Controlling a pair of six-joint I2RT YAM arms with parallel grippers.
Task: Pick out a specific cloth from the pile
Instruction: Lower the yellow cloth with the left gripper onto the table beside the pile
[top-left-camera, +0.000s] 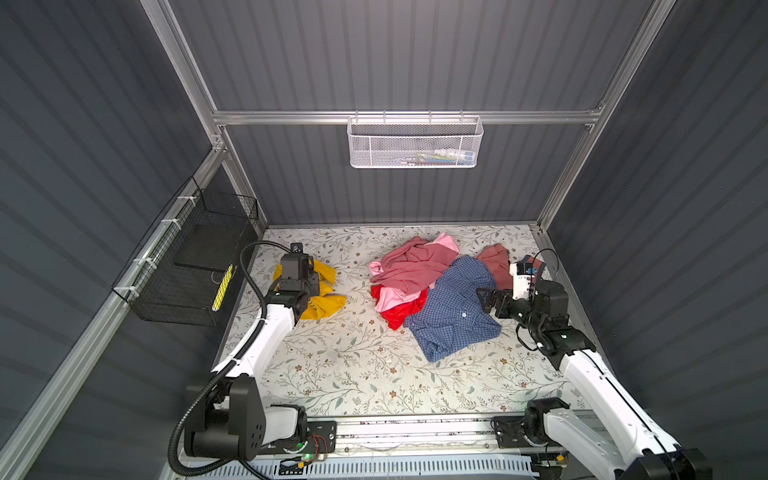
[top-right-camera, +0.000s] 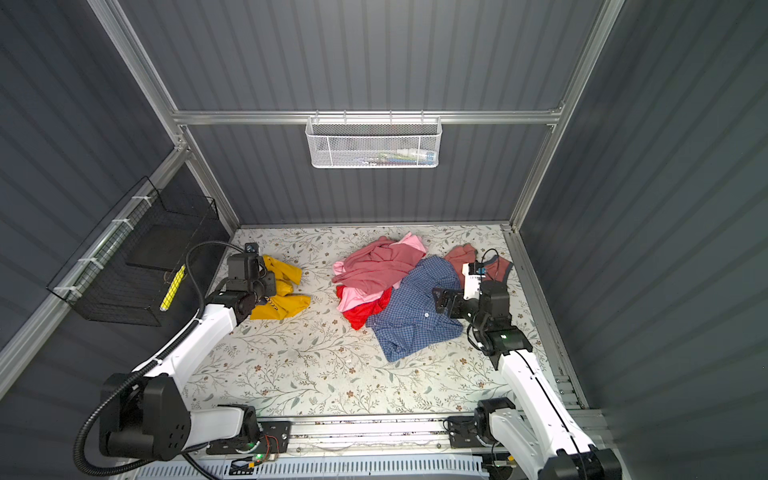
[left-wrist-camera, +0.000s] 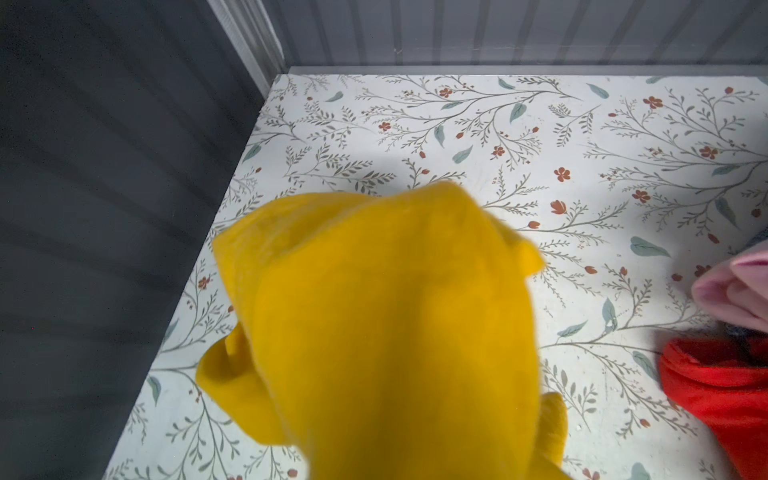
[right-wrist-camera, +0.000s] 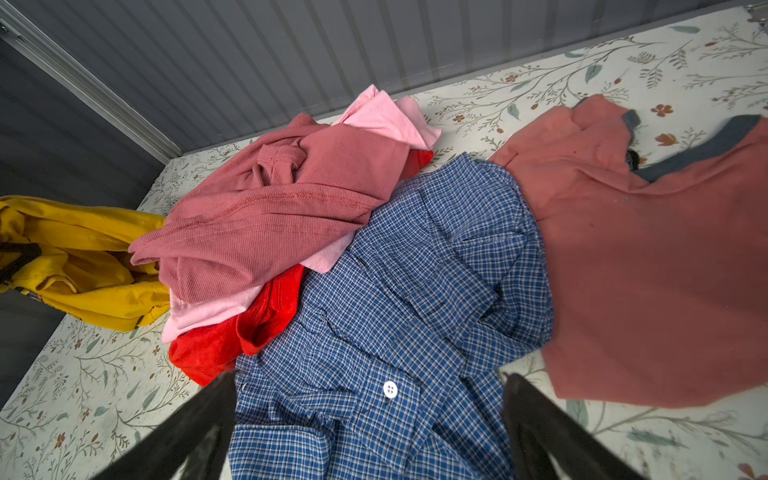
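Since the mustard-yellow soft fabric garment bunches right over the lens in the left wrist view, the left fingers read as clamped shut on a fold of it. They hold it at the left of both top views, well apart from the heap of red, pink, rose and blue checked garments on the floral desk. The left arm reaches forward, wrist bent down. The right fingers hover spread wide over the blue checked shirt, holding nothing.

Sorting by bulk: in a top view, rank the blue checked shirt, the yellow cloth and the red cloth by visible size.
Blue checked shirt
Yellow cloth, partly behind the left arm
Red cloth, mostly buried
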